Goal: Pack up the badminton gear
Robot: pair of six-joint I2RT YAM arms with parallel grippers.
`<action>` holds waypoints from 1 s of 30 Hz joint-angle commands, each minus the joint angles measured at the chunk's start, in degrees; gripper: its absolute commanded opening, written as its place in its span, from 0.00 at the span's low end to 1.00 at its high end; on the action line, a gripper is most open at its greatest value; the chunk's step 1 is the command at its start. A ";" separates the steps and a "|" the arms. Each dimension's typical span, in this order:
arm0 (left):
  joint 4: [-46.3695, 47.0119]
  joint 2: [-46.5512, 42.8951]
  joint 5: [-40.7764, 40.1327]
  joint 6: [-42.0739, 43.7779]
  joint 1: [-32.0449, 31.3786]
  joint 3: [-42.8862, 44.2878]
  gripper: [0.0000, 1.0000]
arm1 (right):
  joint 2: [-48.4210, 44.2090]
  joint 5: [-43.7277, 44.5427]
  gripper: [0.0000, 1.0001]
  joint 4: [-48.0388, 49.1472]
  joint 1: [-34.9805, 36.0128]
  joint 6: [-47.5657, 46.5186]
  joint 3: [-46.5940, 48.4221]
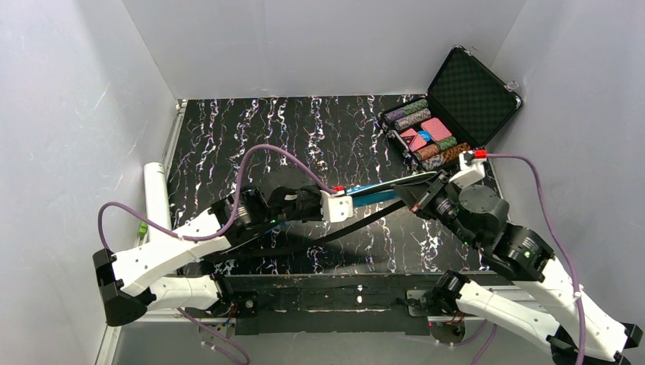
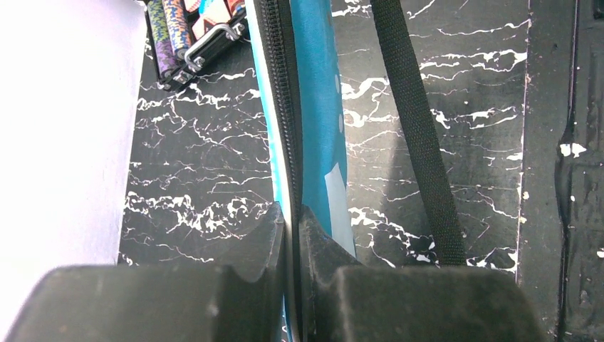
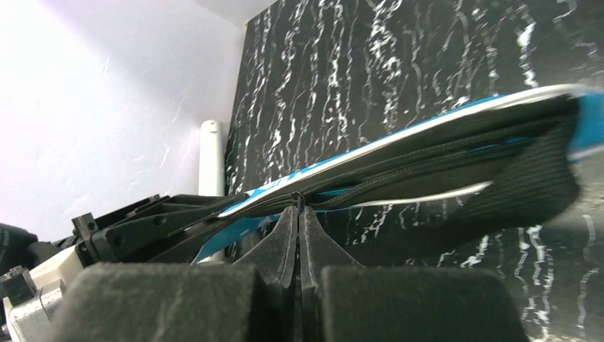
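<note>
We are clamping the blue racket-shaped fabric bag (image 2: 317, 107) with the left fingers (image 2: 263, 242) and right fingers (image 3: 281, 239) closed on it (a thin hold at the zip edge); uneven tugging may be working it loose.

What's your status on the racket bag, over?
Both shut: left gripper on blue bag edge, right gripper at its zipper. Bag held up between arms, strap dangling. Open chip case far right, not touching.

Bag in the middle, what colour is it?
The bag is blue with white trim, a black zipper and black strap; clearest in the left wrist view.
</note>
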 commanded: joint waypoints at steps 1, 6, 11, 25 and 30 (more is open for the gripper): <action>-0.38 -2.30 -1.83 0.94 0.22 0.54 0.00 | -1.67 10.50 0.01 -3.70 -0.62 -4.13 6.86; -0.46 -2.32 -1.71 1.05 0.22 0.61 0.00 | -3.24 16.33 0.01 -8.91 -0.62 -4.55 9.39; -0.46 -2.09 -1.62 1.00 0.22 0.90 0.00 | -5.52 20.91 0.01 -14.89 -0.62 -3.43 11.02; -0.72 0.24 -1.81 3.03 0.22 2.47 0.00 | -6.21 23.81 0.13 -23.43 -0.61 0.55 13.53; -3.34 8.10 -1.31 9.68 0.50 6.75 0.00 | -4.42 25.01 0.36 -25.23 -0.62 0.24 17.57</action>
